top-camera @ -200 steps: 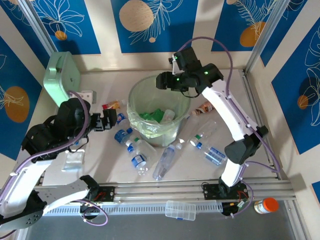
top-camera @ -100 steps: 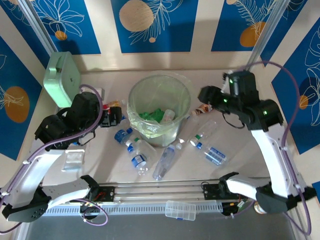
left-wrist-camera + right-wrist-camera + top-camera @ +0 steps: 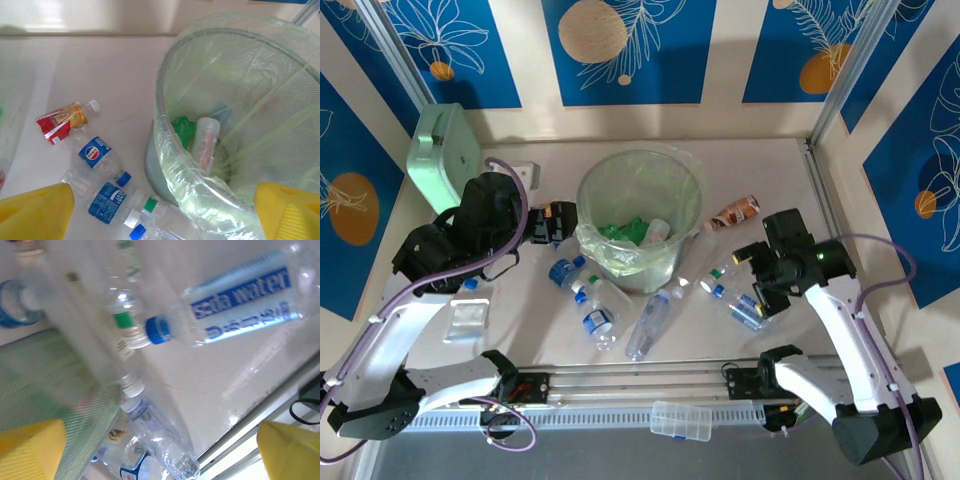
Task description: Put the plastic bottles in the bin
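The right end effector [image 3: 756, 277] hangs open above a soda water bottle [image 3: 749, 310].

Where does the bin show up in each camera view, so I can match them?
Top external: the bin stands mid-table, seen from above.
Left wrist: the bin takes up the right half, rim and liner toward the camera.
Right wrist: the bin sits lower left, as a blurred green mesh wall.
Shared landmark: plastic bottles lying at its foot.

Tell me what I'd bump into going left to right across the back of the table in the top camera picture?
mint-green case → left tool → bin → orange-labelled bottle
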